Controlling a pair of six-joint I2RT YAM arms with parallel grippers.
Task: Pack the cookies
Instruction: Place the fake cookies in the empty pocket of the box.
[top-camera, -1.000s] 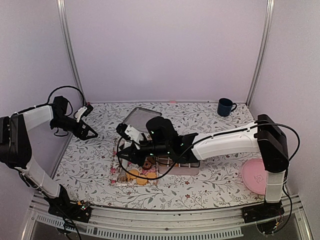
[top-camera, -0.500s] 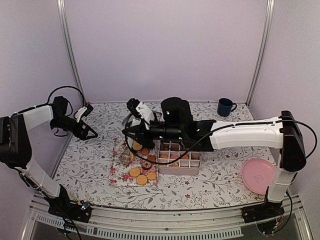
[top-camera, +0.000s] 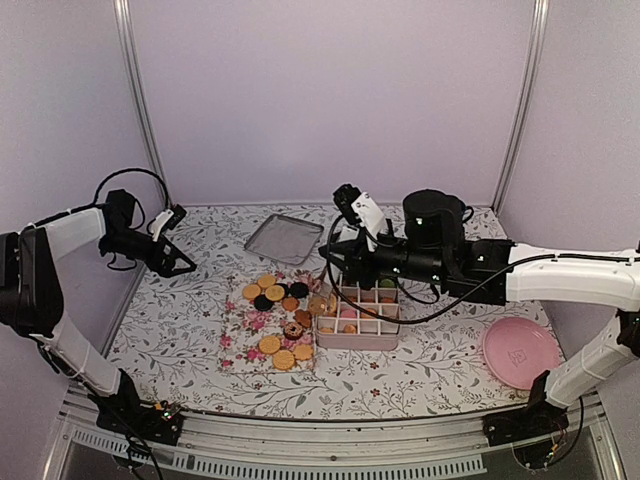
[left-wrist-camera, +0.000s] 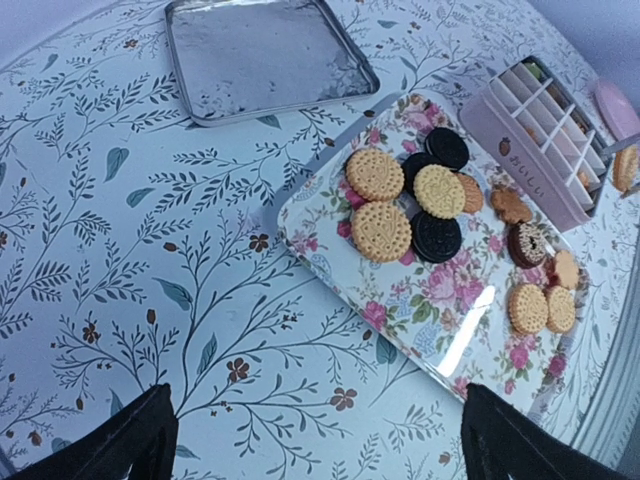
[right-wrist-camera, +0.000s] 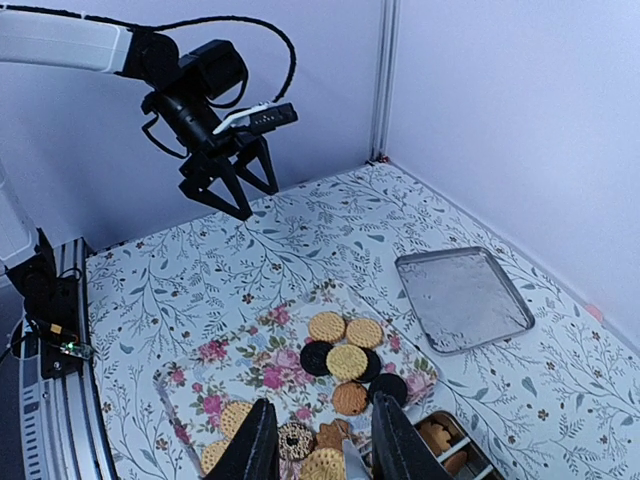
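Several golden and dark cookies lie on a floral tray; they also show in the left wrist view and the right wrist view. A pink divided box to the tray's right holds several cookies. My right gripper hangs over the box's left edge, partly closed on tongs that hold a golden cookie. My left gripper is open and empty above the table at the far left, and its fingers frame bare cloth.
A square metal tray lies behind the floral tray. A blue mug stands at the back right. A large pink plate lies at the front right. Frame posts stand at the back corners.
My right arm rose from the floral tray and swung right, to the box's left edge. The left arm has not moved.
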